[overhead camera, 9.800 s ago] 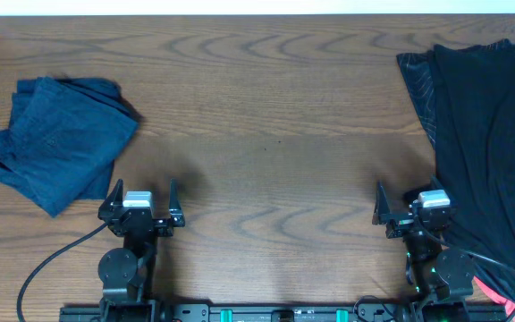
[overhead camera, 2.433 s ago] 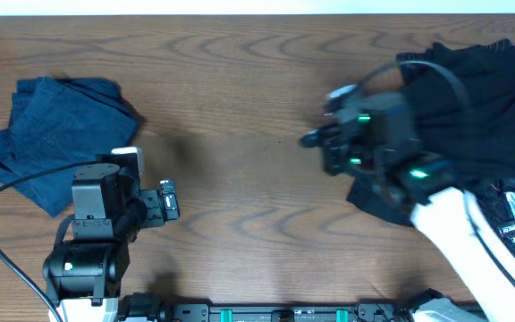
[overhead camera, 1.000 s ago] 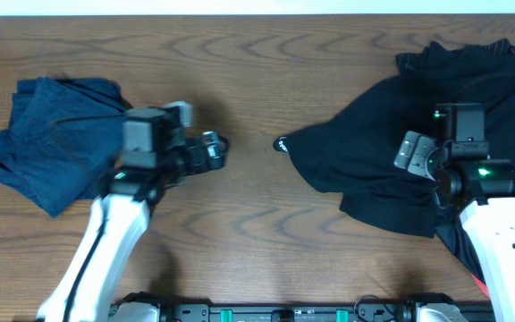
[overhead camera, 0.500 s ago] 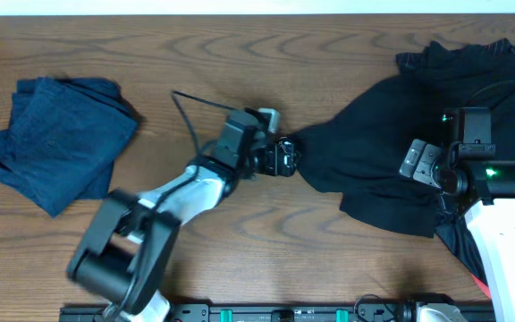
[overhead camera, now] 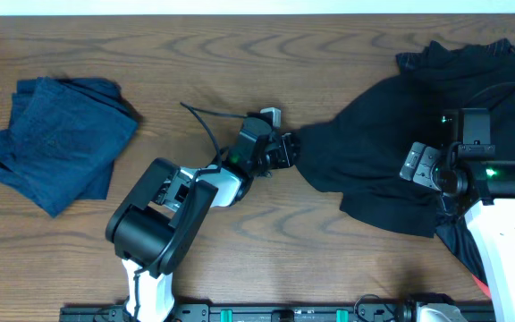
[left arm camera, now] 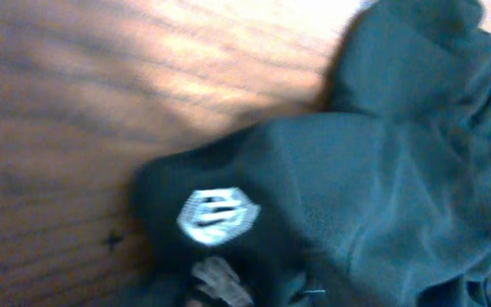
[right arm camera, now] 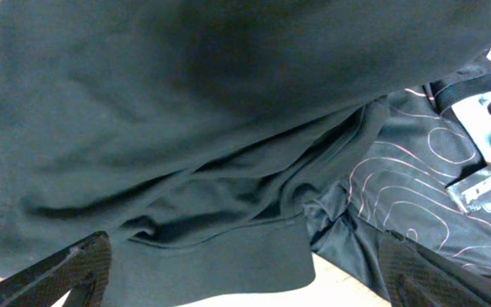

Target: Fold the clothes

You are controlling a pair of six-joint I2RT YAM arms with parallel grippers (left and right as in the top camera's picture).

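We see the black garment (overhead camera: 374,170) bunched on the right half of the table (overhead camera: 240,63), one corner tapering to a point toward the middle. Our left gripper (overhead camera: 282,150) sits at that corner. Its wrist view is blurred, so we cannot tell whether its fingers are apart or together. Our right gripper (overhead camera: 418,167) hangs over the garment's near right part, fingers (right arm camera: 62,275) spread wide. A patterned garment (right arm camera: 416,170) lies just beside it. A folded blue cloth (overhead camera: 56,143) lies at the left.

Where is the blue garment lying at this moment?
In the overhead view, the blue garment lies at the far left, apart from the left gripper and the black garment.
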